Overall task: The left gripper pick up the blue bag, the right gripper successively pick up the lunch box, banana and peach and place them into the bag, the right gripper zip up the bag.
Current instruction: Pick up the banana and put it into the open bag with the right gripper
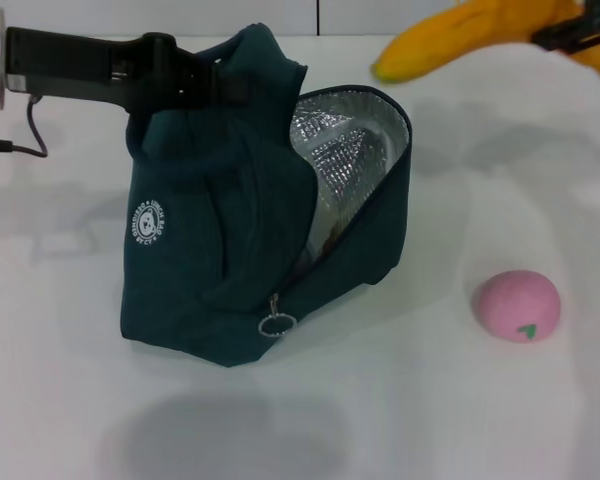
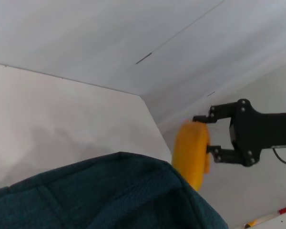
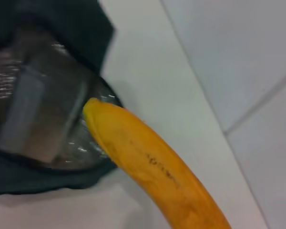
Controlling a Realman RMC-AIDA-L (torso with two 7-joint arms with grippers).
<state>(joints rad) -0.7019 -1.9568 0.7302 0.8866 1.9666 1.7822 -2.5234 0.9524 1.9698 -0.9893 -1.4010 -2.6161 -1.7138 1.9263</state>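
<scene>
Nearest us, the peach (image 1: 518, 306) waits on the counter (image 1: 400, 420) at four o'clock. The left end effector (image 1: 215, 85) grips the blue bag (image 1: 230, 250) upright. At one o'clock, our right end effector (image 2: 210, 135) grips the banana (image 1: 470, 35); we should lower it tip-first into the foil mouth.

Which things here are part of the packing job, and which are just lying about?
Part of the job:
- bag, open, held up at the top by the left gripper
- banana, held in the air by the right gripper
- peach, on the table
- box, seen inside the bag

Lying about:
- nothing that I can see
</scene>
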